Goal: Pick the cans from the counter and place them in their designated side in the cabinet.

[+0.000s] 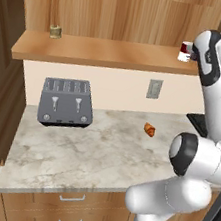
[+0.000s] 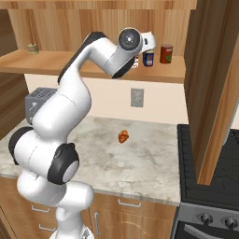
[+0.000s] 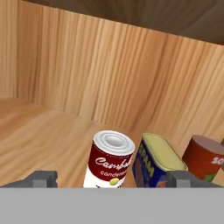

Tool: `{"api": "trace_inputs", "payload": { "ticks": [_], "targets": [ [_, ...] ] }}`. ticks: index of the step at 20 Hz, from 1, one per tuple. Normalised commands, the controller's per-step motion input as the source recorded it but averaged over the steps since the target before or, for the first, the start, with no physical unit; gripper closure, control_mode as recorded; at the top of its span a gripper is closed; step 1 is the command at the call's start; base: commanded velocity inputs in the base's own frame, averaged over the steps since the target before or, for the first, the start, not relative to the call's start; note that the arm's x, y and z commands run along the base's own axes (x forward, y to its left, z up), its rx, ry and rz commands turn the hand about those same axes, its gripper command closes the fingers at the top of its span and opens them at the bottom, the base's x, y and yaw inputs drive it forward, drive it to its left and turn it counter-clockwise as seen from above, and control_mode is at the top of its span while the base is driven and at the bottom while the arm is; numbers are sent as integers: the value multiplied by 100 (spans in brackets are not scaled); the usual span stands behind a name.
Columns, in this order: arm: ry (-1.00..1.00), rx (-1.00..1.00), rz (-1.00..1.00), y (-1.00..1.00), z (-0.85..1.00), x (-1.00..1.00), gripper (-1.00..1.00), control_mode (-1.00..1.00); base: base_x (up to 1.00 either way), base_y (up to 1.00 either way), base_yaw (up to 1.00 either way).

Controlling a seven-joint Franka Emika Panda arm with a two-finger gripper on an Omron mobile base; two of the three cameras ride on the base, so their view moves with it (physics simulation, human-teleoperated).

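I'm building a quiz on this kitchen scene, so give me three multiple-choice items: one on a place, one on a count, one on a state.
1. Where does the red-and-white can stand?
A. On the cabinet shelf
B. On the counter
C. On the toaster

2. How many cans share the shelf's right end?
A. One
B. Two
C. Three

3. How does the gripper stand?
A. Shut on a can
B. Open
C. Shut on nothing

Key: 1 A, wood lies under it in the hand view. 2 C, the blue can and the dark red can stand beside it. 3 B, the fingertips sit wide apart, clear of it.
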Motion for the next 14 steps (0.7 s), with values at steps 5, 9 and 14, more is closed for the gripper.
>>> {"api": "trace_inputs", "payload": {
  "ticks": [5,9,14],
  "targets": [
    [-5,0,7,34,0,-72,-100,-100,0,0,0],
    [0,0,6,38,0,-73,-100,-100,0,0,0],
    [0,0,4,24,0,-76,-100,-100,0,0,0]
  ]
}}
